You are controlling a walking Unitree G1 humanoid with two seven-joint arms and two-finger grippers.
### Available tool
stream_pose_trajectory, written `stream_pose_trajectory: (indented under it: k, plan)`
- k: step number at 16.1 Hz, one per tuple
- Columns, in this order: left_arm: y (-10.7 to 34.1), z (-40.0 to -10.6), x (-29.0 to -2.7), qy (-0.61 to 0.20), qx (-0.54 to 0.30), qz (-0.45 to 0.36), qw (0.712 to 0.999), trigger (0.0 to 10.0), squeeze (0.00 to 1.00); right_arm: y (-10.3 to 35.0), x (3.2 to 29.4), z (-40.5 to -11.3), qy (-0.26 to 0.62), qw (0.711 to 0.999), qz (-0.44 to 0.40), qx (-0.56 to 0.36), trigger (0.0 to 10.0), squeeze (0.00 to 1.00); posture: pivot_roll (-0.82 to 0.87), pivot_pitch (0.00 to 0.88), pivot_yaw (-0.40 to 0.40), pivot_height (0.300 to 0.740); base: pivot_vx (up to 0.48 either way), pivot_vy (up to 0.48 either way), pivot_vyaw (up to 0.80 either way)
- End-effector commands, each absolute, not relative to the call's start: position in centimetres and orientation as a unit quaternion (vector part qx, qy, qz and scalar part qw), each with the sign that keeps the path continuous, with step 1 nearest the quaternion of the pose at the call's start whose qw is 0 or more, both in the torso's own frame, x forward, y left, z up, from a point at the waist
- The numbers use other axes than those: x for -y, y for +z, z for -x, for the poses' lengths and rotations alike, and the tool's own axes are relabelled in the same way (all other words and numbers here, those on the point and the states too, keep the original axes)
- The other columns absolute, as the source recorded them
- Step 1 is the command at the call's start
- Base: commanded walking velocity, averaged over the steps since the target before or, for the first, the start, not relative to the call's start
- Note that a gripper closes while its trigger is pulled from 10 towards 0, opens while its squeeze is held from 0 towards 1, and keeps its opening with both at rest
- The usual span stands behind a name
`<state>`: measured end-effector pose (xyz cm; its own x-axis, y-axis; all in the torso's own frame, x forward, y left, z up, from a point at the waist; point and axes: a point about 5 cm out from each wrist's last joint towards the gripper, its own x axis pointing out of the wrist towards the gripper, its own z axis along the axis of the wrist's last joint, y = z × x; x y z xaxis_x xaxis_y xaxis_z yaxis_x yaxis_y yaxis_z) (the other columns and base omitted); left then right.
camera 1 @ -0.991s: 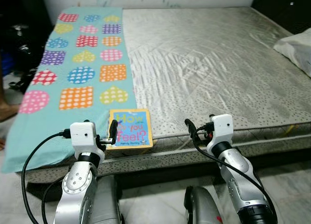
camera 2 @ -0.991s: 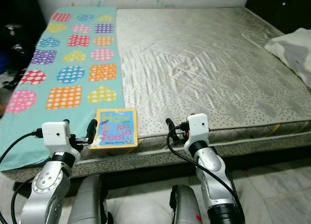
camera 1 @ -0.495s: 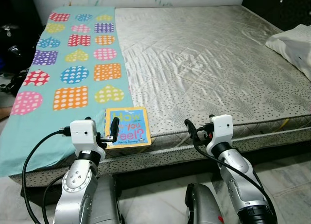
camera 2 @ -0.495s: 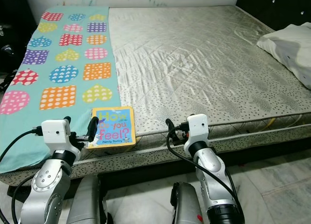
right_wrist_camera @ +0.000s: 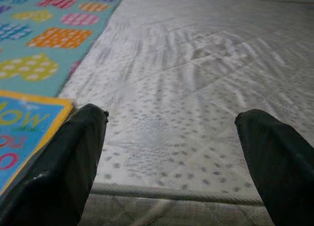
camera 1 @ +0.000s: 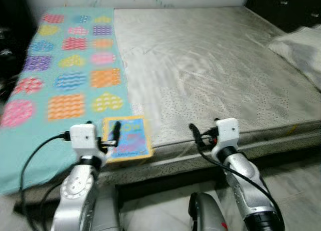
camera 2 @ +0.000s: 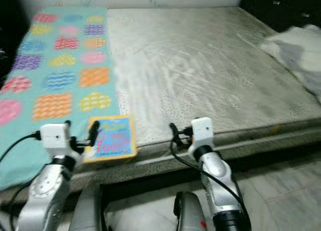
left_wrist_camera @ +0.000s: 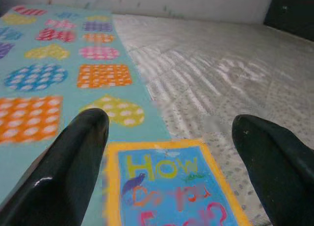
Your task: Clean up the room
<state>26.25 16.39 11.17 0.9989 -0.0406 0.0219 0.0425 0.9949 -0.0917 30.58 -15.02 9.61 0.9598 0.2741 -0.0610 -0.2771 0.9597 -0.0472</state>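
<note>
Book [camera 1: 127,138] with an orange border and a blue cover lies flat at the near edge of the bed [camera 1: 215,75], partly on the turquoise blanket [camera 1: 60,75] with its coloured hearts and squares, partly on the grey speckled mattress cover. The head views are blurred, so the cover lettering reads best in the left wrist view, where "How" is plain and the words below it are smeared.

Left gripper [left_wrist_camera: 167,152] hangs just above the near end of the book, its two black fingers [left_wrist_camera: 73,157] spread wide, one over the blanket side and the other over the mattress side; nothing is between them. Right gripper [right_wrist_camera: 171,152] hovers at the bed edge just to the right of the book, its fingers [right_wrist_camera: 64,157] likewise spread apart and holding nothing, with bare mattress ahead of it.

A pale pillow [camera 1: 301,45] lies at the far right of the bed. Below the bed edge shows light tiled floor [camera 1: 296,176].
</note>
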Motion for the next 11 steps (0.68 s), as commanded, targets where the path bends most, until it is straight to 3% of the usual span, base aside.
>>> stream_pose_trajectory:
  k: [1, 3, 9, 11]
  plan:
    - [11.38, -26.3, -15.59, -0.033, 0.013, 0.05, 0.998, 10.0, 0.0, 9.76, 15.82, -30.54, 0.131, 0.99, 0.037, -0.023, 10.0, 0.0, -0.07, 0.091, -0.028, 0.537, 0.244, 0.0, 0.0]
    - [11.24, -26.28, -15.6, -0.028, 0.009, 0.047, 0.998, 10.0, 0.0, 9.83, 15.98, -30.69, 0.131, 0.99, 0.04, -0.023, 10.0, 0.0, -0.07, 0.091, -0.029, 0.537, 0.247, 0.0, 0.0]
    - [10.83, -26.22, -15.66, -0.008, -0.005, 0.05, 0.999, 10.0, 0.0, 9.73, 16.27, -30.69, 0.134, 0.989, 0.055, -0.025, 10.0, 0.0, -0.06, 0.095, -0.033, 0.537, 0.0, 0.0, 0.0]
    - [10.73, -26.18, -15.98, 0.014, -0.016, 0.068, 0.997, 10.0, 0.0, 9.69, 16.16, -30.57, 0.138, 0.988, 0.061, -0.024, 10.0, 0.0, -0.06, 0.097, -0.037, 0.537, 0.0, 0.0, 0.8]
